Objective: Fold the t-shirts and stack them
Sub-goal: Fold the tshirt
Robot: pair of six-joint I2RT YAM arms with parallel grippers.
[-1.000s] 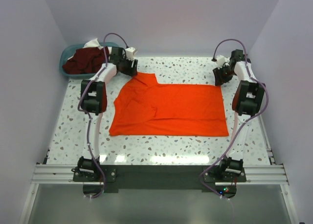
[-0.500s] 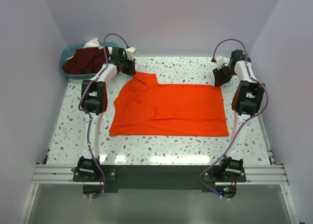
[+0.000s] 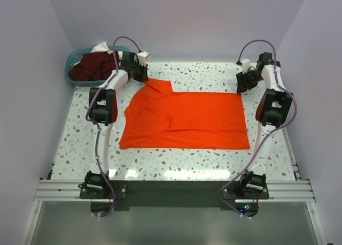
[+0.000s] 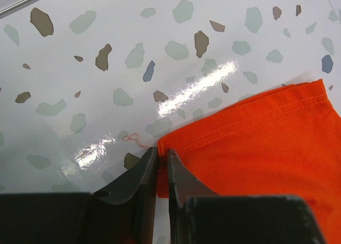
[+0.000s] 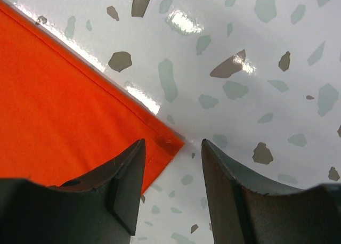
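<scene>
Fold barely begun, I judge: bright orange-red cloth t-shirt point(image 3: 187, 119) flat on speckled white table point(image 3: 176, 159), left gripper point(image 4: 162, 161) pinched on its far-left corner, right gripper point(image 5: 173, 148) half open astride the far-right corner, gripping nothing; it likely must close before both lift.

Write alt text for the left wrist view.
The left gripper, jaws almost shut, pinches the hemmed corner of an orange t-shirt lying flat on a glossy white speckled table. A loose orange thread trails from that corner.
</scene>
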